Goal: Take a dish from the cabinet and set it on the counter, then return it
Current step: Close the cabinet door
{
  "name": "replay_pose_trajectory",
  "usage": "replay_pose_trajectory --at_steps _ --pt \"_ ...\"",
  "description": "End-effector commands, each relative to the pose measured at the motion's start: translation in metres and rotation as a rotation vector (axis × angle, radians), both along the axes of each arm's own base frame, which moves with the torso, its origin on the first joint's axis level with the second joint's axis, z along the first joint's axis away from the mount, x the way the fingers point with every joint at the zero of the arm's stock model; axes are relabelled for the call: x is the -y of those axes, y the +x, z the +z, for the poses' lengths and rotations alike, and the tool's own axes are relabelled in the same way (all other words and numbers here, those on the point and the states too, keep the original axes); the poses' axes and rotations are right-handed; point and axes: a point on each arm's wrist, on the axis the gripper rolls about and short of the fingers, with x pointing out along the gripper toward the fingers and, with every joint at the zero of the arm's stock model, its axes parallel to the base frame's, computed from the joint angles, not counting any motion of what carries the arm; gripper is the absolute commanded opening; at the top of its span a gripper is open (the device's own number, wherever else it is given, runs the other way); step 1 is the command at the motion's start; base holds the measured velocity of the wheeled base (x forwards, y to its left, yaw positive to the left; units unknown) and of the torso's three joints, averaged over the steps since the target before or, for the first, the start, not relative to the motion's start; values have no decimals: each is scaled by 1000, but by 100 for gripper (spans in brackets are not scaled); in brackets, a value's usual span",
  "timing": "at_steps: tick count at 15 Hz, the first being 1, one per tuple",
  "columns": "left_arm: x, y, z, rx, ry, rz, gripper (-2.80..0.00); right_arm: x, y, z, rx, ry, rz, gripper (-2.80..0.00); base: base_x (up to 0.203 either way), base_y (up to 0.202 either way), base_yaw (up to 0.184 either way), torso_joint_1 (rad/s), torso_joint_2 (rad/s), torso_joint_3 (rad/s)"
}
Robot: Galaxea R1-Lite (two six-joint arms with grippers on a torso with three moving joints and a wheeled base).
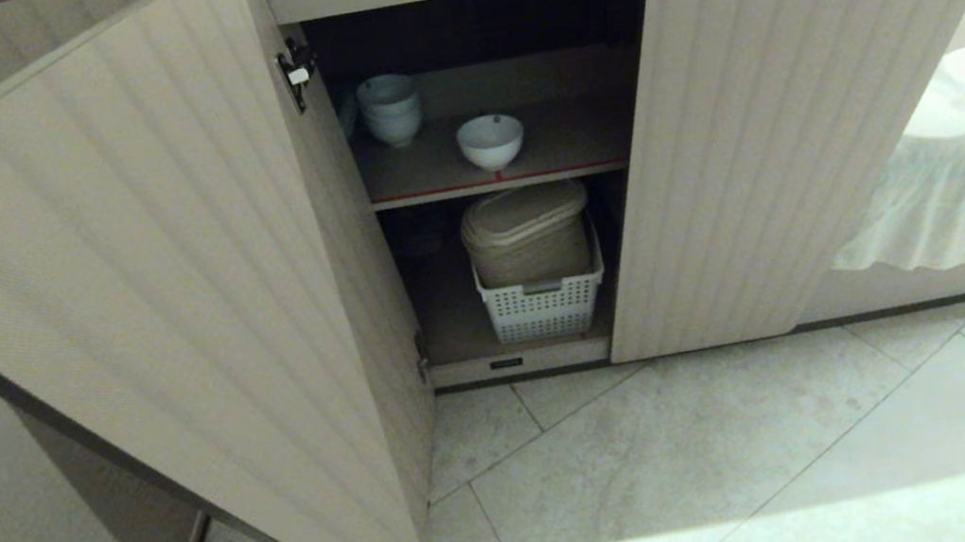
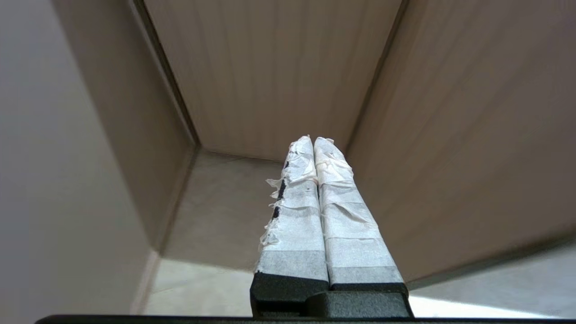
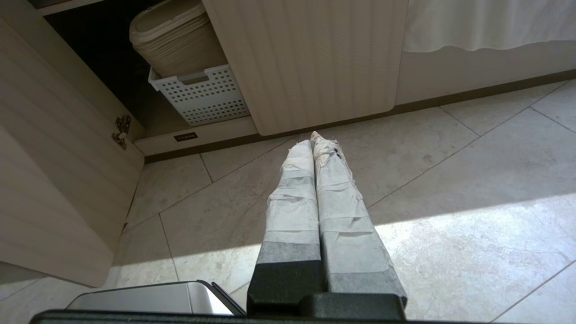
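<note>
Left pincer (image 2: 313,143): taped fingers pressed together, nothing between them. It sits low on the robot's left, outside the open left door (image 1: 160,290) of the cabinet (image 1: 484,22), pointing into the corner where that door's ribbed face meets the panels beside it. In the head view only a scrap of the white wrapping and dark arm shows at the far left edge.

Right pincer (image 3: 313,140): also closed and empty, aimed down at the tiled floor (image 3: 450,202) in front of the cabinet base. Parked.

The dish (image 1: 491,141): white bowl, upright, mouth up, on the upper shelf (image 1: 577,137) near its red-taped front edge, roughly mid-opening. Stack of bowls (image 1: 390,109) stands further back and to its left, apart from it. Below, a ribbed lidded bin (image 1: 527,234) sits in a perforated white basket (image 1: 543,305) on the cabinet floor.

Key relation: the open left door stands between the left pincer and the dish. The dish lies up, inward and to the right of that pincer. A round bowl has no long axis; the rim is the likely hold. By my reading the left arm must swing round the door's free edge and rise to shelf height, then open its fingers before reaching in. The desk is not in view.

Task barely begun; dish untouched.
</note>
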Motion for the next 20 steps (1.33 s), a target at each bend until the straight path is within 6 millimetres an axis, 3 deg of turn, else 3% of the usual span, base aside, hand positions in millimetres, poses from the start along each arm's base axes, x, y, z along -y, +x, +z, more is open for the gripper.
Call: replay_pose_trajectory --at_steps 1,10,16,20 --pt "0 19 -4 -65 -55 1 -280 0 0 0 0 1 0 -280 0 0 0 0 0 0" --pt "2 38 3 -28 -262 -69 -280 0 0 0 0 1 0 -280 0 0 0 0 0 0" --pt "4 37 3 -52 -422 -182 -280 0 0 0 0 1 0 -280 0 0 0 0 0 0" --pt "4 38 6 -104 -543 -157 -280 0 0 0 0 1 0 -280 0 0 0 0 0 0"
